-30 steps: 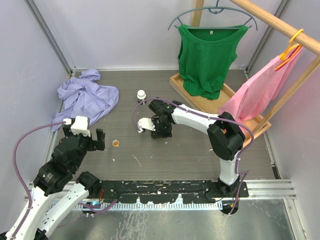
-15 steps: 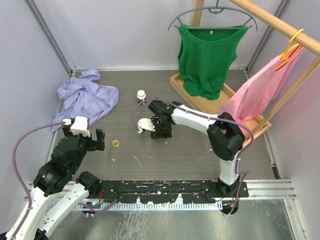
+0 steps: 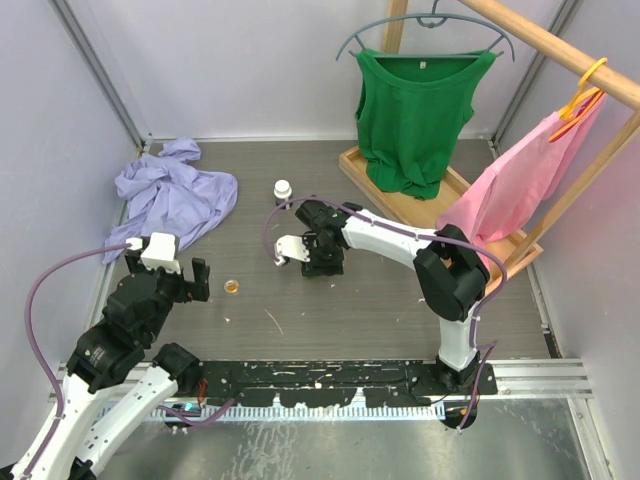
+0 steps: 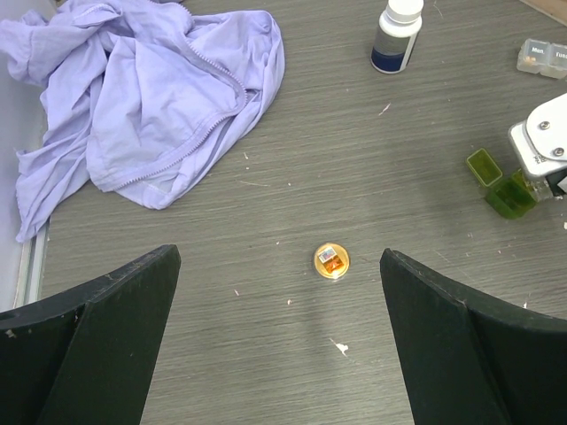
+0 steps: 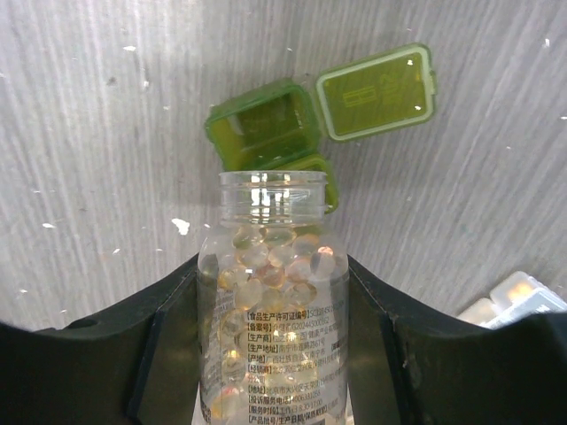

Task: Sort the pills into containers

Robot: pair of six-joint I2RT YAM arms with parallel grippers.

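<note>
Right wrist reveals right tool (image 5: 273,270) pinching pill bottle (image 5: 273,319), seemingly over green case (image 5: 264,128); left tool (image 4: 279,261) spread.

**A:** Where is there room to pass?

**B:** The near middle of the grey tabletop (image 3: 330,310) is bare. Only a small gold cap (image 4: 331,261) lies there, just ahead of the wide-open left gripper (image 4: 279,257).

**A:** What stands in the way?

**B:** A crumpled lavender garment (image 3: 175,195) fills the far left. A white-capped bottle (image 3: 283,188) stands upright at far centre. The right arm (image 3: 385,232) stretches across the middle. The right gripper (image 5: 273,266) clamps a pill bottle (image 5: 273,319) just above the green case (image 5: 266,124). A wooden rack (image 3: 400,195) with hanging clothes (image 3: 415,120) closes off the right.
</note>
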